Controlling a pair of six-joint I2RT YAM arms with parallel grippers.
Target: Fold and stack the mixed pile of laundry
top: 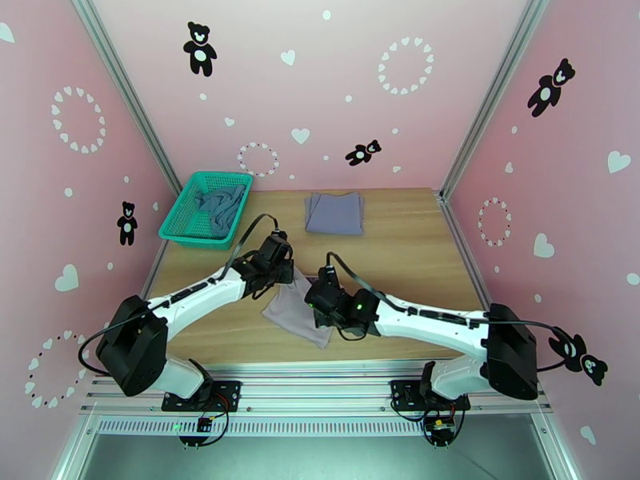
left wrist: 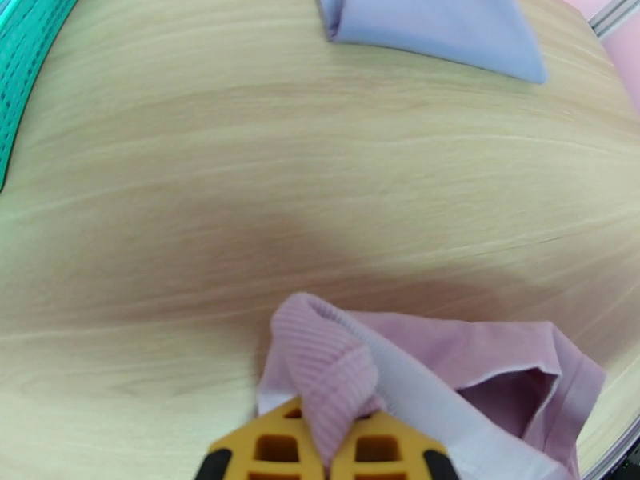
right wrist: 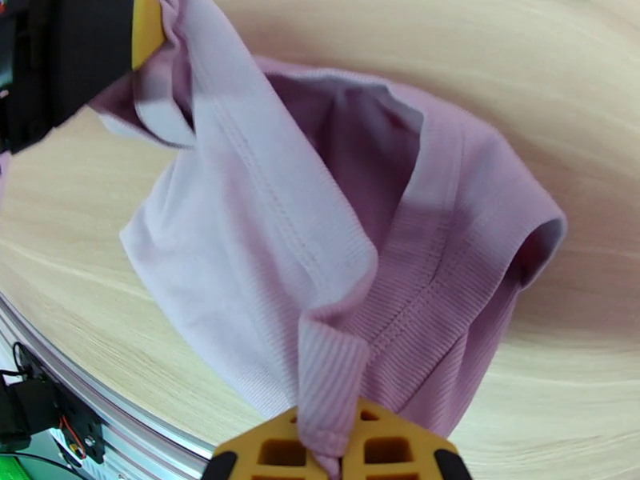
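Note:
A pale mauve-grey garment (top: 294,312) hangs stretched between both grippers over the near middle of the table. My left gripper (top: 278,272) is shut on its ribbed hem (left wrist: 330,378), pinched between the yellow fingers (left wrist: 276,451). My right gripper (right wrist: 332,456) is shut on another ribbed edge of the same garment (right wrist: 320,234), and in the top view it (top: 320,296) sits just right of the cloth. A grey-lavender garment (top: 334,214) lies folded flat at the back centre. The dusty teal-blue top (top: 221,205) lies crumpled in the basket.
A green mesh basket (top: 172,227) stands at the back left corner of the wooden table (top: 416,258). The metal front rail (top: 320,370) runs just below the hanging cloth. Pink walls close in the left, right and back sides.

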